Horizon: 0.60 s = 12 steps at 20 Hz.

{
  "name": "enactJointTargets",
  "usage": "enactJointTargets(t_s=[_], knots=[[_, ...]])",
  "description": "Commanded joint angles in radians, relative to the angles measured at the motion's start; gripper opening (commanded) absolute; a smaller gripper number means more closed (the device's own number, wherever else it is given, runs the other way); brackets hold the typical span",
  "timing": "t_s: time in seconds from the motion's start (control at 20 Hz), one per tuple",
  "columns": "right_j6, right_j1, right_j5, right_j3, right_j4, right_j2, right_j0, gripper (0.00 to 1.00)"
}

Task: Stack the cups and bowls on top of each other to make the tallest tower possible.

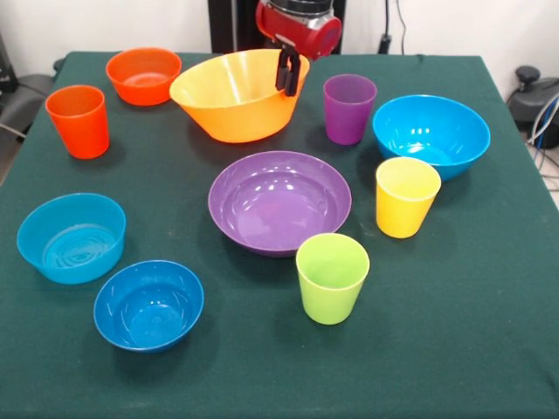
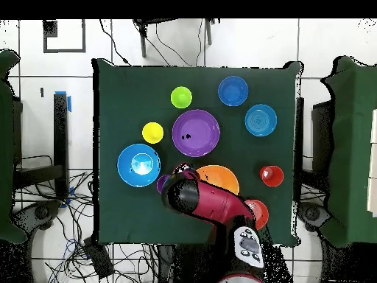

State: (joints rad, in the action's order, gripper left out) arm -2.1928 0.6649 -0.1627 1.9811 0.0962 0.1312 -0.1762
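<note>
- Where dark green cloth covers table (image 1: pixel 489 349): ten separate cups and bowls, white tiled floor (image 2: pixel 324 44) around.
- Gripper (image 1: pixel 288 72) pinching orange-yellow bowl (image 1: pixel 229 105) rim.

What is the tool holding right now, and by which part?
The tool grips the orange-yellow bowl by its right rim as seen from the front, one finger inside the wall and one outside. The bowl sits tilted, its gripped side raised.

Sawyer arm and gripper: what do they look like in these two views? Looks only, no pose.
The arm has a glossy red shell with black sections. The overhead view shows a light grey panel with dark buttons near its base end. In the front view, the rounded red housing has a dark band on top, and the gripper below it is black, narrow and blocky. No cables or lettering can be made out on the arm.
</note>
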Motion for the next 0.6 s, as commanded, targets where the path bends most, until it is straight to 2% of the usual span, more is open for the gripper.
enactJointTargets(t_s=[0.05,0.35,0.6], knots=[[-0.042,0.064,-0.168,-0.045,-0.019,-0.049,0.026,0.0],[-0.035,0.108,-0.21,-0.059,-0.039,-0.025,0.045,0.0],[-0.036,0.093,-0.136,-0.051,-0.065,-0.013,0.049,0.0]])
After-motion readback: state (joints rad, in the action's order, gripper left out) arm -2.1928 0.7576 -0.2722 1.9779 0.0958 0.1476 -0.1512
